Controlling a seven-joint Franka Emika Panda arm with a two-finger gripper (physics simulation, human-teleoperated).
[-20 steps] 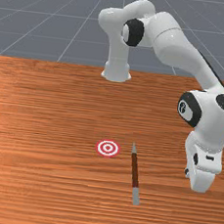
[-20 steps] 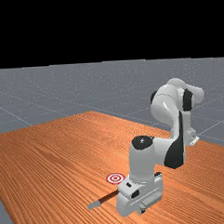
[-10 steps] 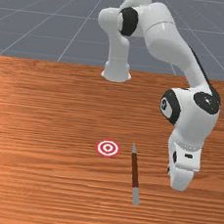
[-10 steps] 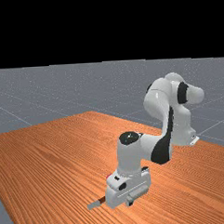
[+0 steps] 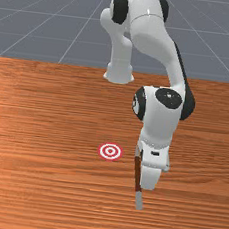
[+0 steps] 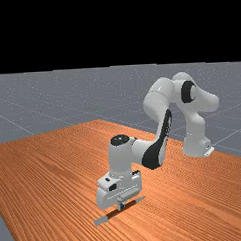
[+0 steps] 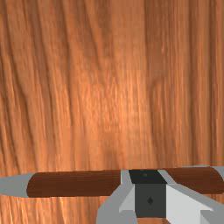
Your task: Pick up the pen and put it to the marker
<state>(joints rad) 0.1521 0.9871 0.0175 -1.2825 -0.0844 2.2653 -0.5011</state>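
Note:
In the far view my gripper (image 6: 121, 206) is low over the middle of the pen (image 6: 111, 214), whose grey ends reach out on both sides. The wrist view has the gripper (image 7: 149, 192) in front of the pen's brown barrel (image 7: 74, 183), covering a short stretch of it. The pen (image 5: 138, 174) lies on the table in the front view, its pointed end partly behind my hand. To the front view's left of it is the flat red-and-white ringed marker (image 5: 110, 152). Whether anything is held between the fingertips is hidden.
The orange-brown table (image 5: 43, 179) surrounds the pen and the marker. My arm's base stands at the table's far edge in the front view.
My hand has travelled toward the front view's left, from beside the pen to over it. In the far view it moved left to over the pen's middle. Pen and marker have stayed put.

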